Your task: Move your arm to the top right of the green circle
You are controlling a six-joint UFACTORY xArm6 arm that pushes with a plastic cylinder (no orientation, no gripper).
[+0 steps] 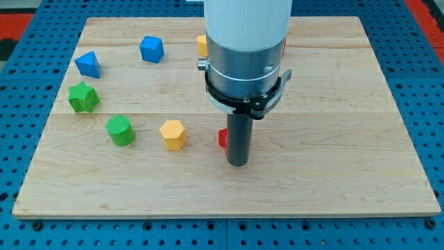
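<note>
Green circle (120, 130), a short green cylinder, stands on the wooden board (333, 173) toward the view's left, and every place below is given from it. No fingers belong to this arm, so there is nothing to call wide, narrow or holding; it ends in a dark rod, and my tip (238, 164) rests on the board well to the view's right of the green circle and slightly lower. A red block (223, 138), its shape mostly hidden by the rod, sits just beside the rod on the side nearer the green circle. Between that block and the green circle, near the circle's right, is a yellow hexagonal block (173, 135). Just above and left of the green circle lies a green star block (83, 97); higher still are a blue triangular block (88, 64) and, up and to the right, a blue block (151, 49). Another yellow block (201, 46) shows partly behind the arm's white housing (246, 42).
</note>
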